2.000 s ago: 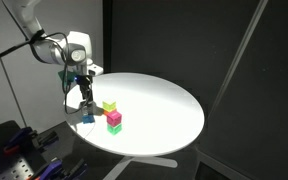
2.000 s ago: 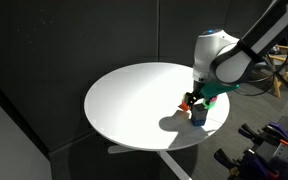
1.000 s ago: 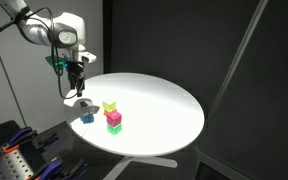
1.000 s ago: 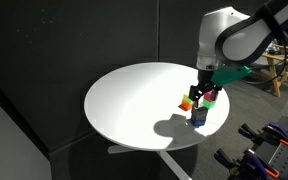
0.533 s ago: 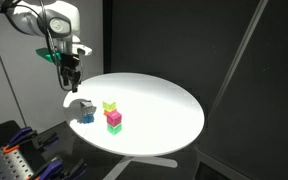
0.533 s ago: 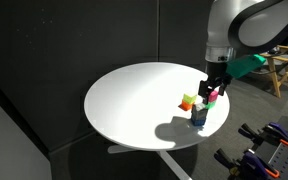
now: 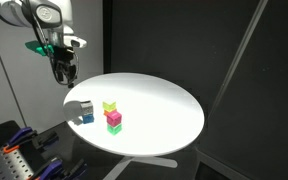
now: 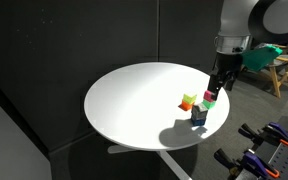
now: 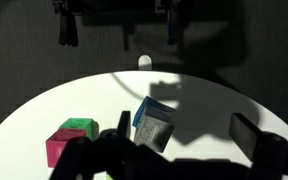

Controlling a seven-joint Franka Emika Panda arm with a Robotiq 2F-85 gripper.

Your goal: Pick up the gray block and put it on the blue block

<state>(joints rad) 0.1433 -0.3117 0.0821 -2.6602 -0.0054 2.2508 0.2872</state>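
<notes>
The gray block (image 7: 85,106) sits on top of the blue block (image 7: 86,118) near the table's edge; the stack also shows in an exterior view (image 8: 198,111) with blue below (image 8: 199,121). In the wrist view the gray block (image 9: 152,131) and the blue block (image 9: 157,103) lie below, between the fingers. My gripper (image 7: 64,72) (image 8: 217,88) (image 9: 184,135) is open and empty, raised well above the stack.
A round white table (image 7: 164,105) (image 8: 134,100) holds a yellow-green cube (image 7: 109,105) (image 8: 188,101) and a pink cube on a green cube beside the stack. The stack stands close to the table's rim.
The gripper has risen from the top of the stack to well above it. The gray block stays on the blue block.
</notes>
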